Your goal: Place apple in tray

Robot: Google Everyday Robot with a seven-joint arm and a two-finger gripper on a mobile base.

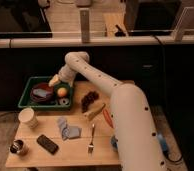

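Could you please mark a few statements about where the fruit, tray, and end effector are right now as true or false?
1. The small round orange-yellow apple lies inside the rectangular dark green plastic tray. True.
2. The end effector hovers over the silver fork. False; it is over the tray, just above the apple.
3. The white paper cup stands inside the tray. False; it stands on the wooden table.
4. The dark grape bunch lies outside the tray. True.
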